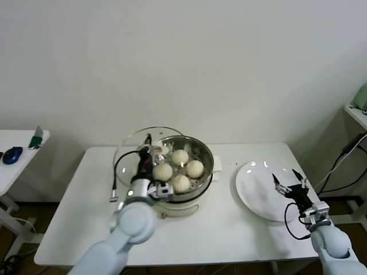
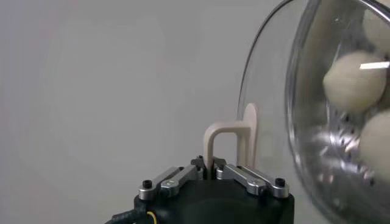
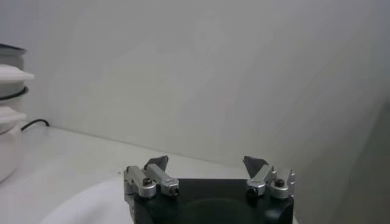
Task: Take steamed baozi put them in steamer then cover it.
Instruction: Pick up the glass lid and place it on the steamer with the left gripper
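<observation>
Several cream-white baozi point(image 1: 179, 169) lie on the perforated tray inside the shiny round steamer point(image 1: 205, 153) at the table's middle. The clear glass cover point(image 1: 129, 150) hangs tilted over the steamer's left rim, not seated. My left gripper point(image 1: 147, 150) is shut on the cover's white bar handle point(image 2: 228, 137). In the left wrist view, the left gripper point(image 2: 213, 165) pinches that handle, and the baozi point(image 2: 352, 80) show through the glass cover point(image 2: 262, 91). My right gripper point(image 1: 289, 182) is open and holds nothing over the white plate point(image 1: 255, 195). The right wrist view also shows the right gripper point(image 3: 207, 164) open.
The white plate sits at the table's right, well back from the front edge. A cable point(image 1: 114, 177) loops beside the steamer on the left. A side table point(image 1: 17, 157) with small objects stands at far left. In the right wrist view the steamer point(image 3: 9, 122) is at the frame's edge.
</observation>
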`<state>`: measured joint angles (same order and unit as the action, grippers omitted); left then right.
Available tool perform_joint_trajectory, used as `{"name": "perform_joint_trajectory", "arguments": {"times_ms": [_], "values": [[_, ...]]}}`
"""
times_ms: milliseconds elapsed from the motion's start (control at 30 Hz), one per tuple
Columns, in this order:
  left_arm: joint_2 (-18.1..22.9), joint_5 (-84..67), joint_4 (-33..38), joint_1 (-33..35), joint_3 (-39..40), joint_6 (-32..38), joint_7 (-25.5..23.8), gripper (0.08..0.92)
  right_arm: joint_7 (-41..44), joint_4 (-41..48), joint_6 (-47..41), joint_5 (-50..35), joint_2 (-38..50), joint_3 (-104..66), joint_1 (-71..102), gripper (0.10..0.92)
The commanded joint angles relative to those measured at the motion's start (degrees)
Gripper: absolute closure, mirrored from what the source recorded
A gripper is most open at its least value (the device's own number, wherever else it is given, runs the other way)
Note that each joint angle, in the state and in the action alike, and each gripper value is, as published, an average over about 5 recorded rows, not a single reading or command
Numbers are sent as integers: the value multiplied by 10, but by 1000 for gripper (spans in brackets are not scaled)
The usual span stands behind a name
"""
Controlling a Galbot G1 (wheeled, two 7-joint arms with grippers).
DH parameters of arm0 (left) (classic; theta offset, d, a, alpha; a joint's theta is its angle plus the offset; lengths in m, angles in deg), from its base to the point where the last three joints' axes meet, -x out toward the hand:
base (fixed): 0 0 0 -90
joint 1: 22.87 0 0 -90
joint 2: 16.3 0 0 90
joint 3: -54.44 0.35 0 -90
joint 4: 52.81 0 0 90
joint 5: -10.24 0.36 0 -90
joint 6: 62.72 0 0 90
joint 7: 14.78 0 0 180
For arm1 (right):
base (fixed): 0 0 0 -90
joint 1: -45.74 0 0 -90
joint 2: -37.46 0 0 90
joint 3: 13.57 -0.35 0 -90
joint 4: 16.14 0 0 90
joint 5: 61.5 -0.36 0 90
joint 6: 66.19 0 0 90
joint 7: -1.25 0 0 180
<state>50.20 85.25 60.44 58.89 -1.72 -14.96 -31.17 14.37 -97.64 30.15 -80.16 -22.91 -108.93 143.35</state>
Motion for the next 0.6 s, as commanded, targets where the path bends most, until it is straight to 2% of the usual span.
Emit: {"name": "perform_joint_trajectory", "arguments": {"times_ms": [33, 367, 600], "values": [[121, 34, -88, -51, 60, -28, -12, 850, 2, 4, 2, 3, -2, -17, 6, 203], [140, 34, -142, -50, 57, -28, 23, 850, 2, -2, 2, 3, -4, -18, 7, 203], [134, 53, -165, -59, 58, -18, 18, 850, 3, 2, 3, 3, -4, -18, 6, 203]]}}
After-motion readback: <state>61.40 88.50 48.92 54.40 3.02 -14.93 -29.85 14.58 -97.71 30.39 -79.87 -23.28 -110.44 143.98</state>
